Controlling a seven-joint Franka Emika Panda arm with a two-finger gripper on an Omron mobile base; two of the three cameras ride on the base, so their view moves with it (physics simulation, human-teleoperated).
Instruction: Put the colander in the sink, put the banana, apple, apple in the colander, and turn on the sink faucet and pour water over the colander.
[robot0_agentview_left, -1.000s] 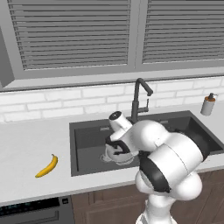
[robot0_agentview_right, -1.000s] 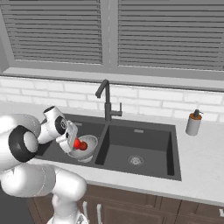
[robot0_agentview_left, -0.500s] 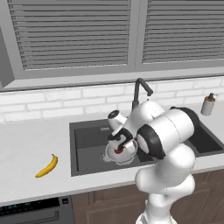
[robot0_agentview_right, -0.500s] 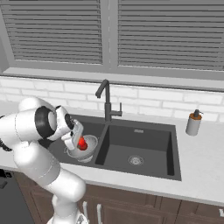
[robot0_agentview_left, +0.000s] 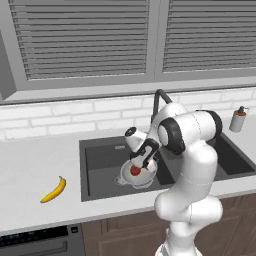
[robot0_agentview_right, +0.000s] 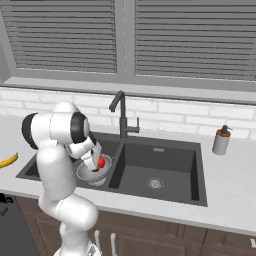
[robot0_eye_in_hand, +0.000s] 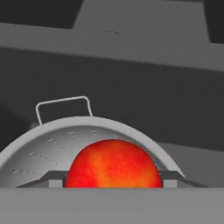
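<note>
The pincer (robot0_agentview_left: 136, 168) is down over the colander (robot0_agentview_left: 141, 176) at the centre of the left base view, with the bright red apple (robot0_eye_in_hand: 113, 169) pinched between its two tips low in the hand view, the fruit sitting just inside the shiny rim. The colander rests in the left basin of the sink (robot0_agentview_right: 165, 186). The step looks like a placing of the apple, so the clean way is to lower until the fruit touches the bowl's floor, then part the tips gently so it does not roll up the wall, and lift straight out past the little wire handle (robot0_eye_in_hand: 63, 107). I can spot the darker apple in the colander, beneath the pincer. The banana (robot0_agentview_left: 54, 189) lies out on the pale tabletop (robot0_agentview_left: 35, 165) at the lower left, well apart from the sink. Behind the basins rises the dark faucet (robot0_agentview_right: 121, 115), no stream running; a soap pump (robot0_agentview_right: 220, 141) stands at right, white brick and slatted blinds above.
</note>
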